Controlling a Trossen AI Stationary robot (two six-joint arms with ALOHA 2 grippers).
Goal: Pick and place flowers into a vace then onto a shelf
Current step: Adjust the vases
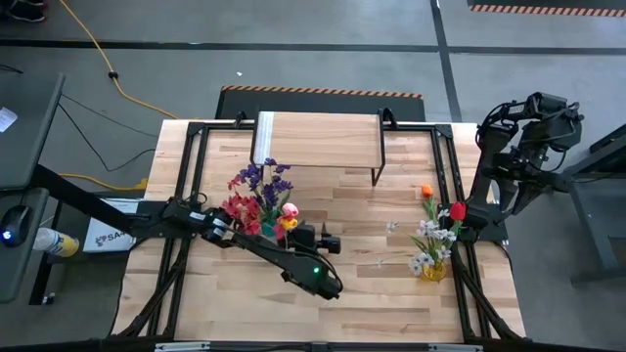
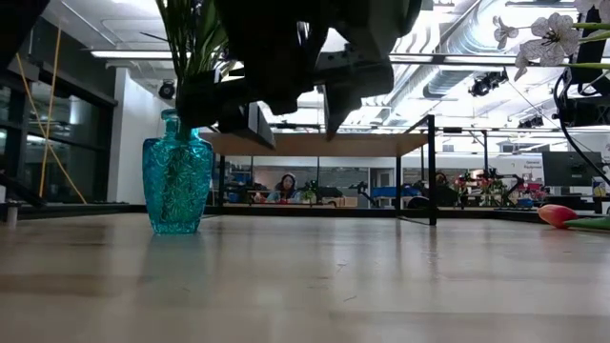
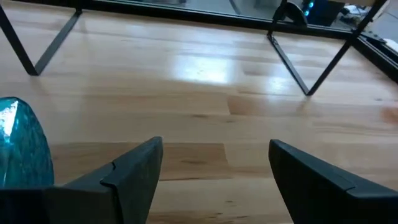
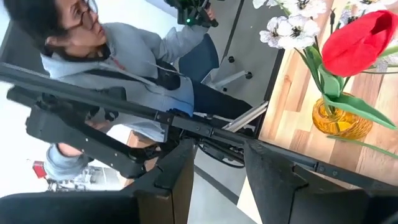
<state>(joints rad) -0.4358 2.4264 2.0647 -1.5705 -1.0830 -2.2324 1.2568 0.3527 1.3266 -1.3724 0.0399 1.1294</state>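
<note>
A teal glass vase [image 1: 266, 227] [image 2: 177, 184] stands left of the table's middle and holds several flowers [image 1: 259, 196] with purple, red, pink and yellow blooms. My left gripper [image 1: 335, 242] [image 3: 214, 162] hangs open just right of it, above the tabletop, with nothing between its fingers. The shelf [image 1: 318, 139], a light-wood board with a white strip at its left end, stands on black legs at the far middle. More flowers [image 1: 435, 230], white, red and orange, stand in a yellow vase [image 1: 433, 270] [image 4: 339, 118] at the right. My right gripper [image 4: 214, 174] is open, raised by the table's right edge.
Black frame rails [image 1: 191, 176] run along the table's left and right sides. A few small white blooms [image 1: 391, 227] reach out on stems left of the yellow vase. A person [image 4: 106, 56] is beyond the table's near edge. Bare wood lies between the two vases.
</note>
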